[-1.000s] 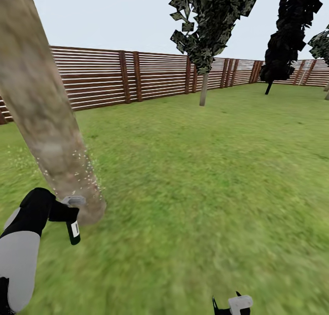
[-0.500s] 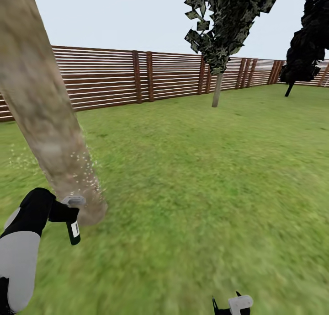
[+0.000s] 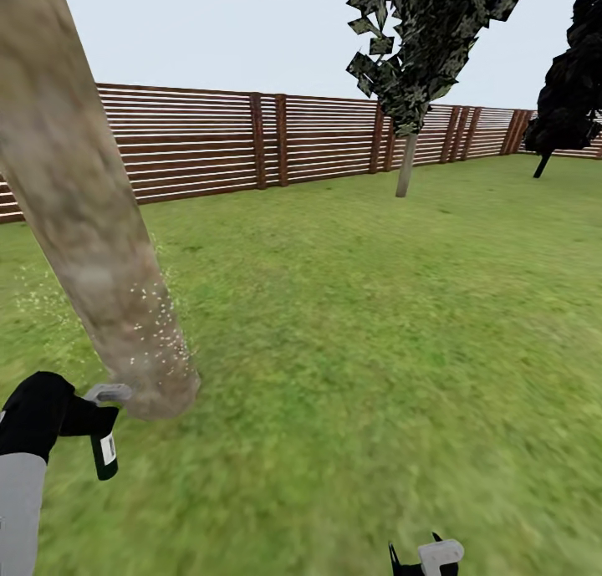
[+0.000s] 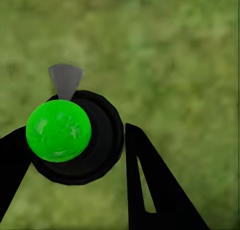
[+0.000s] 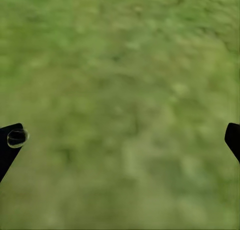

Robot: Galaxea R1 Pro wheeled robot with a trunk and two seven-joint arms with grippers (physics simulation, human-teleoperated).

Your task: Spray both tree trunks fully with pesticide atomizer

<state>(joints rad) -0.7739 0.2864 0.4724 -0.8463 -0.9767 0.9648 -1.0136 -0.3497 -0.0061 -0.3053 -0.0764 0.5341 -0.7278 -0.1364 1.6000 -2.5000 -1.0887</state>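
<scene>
Grass (image 3: 359,375) is lying under both arms, blurred in the two wrist views. Left gripper (image 3: 88,415) is clamping the spray bottle (image 3: 104,451), whose black body is hanging down from the fingers with its white label showing; the gripper's own fingers are hard to make out against the black wrist there. Seen along the left fingers (image 4: 150,185), the bottle (image 4: 85,140) is sitting squeezed between them, a bright green ball covering part of it and its grey nozzle (image 4: 65,80) poking out beyond. That nozzle is well short of the foot of the leaning trunk (image 3: 84,208) ahead of the gripper, where fine pale specks (image 3: 163,325) are dotting the bark and nearby turf. Trunk's crown is cut off above. Right gripper (image 3: 422,559) is barely peeking in, mostly cut off; its fingertips (image 5: 11,140) are standing wide apart over bare lawn. Well beyond both grippers, a second tree (image 3: 414,58) is standing by the slatted fence (image 3: 217,145).
</scene>
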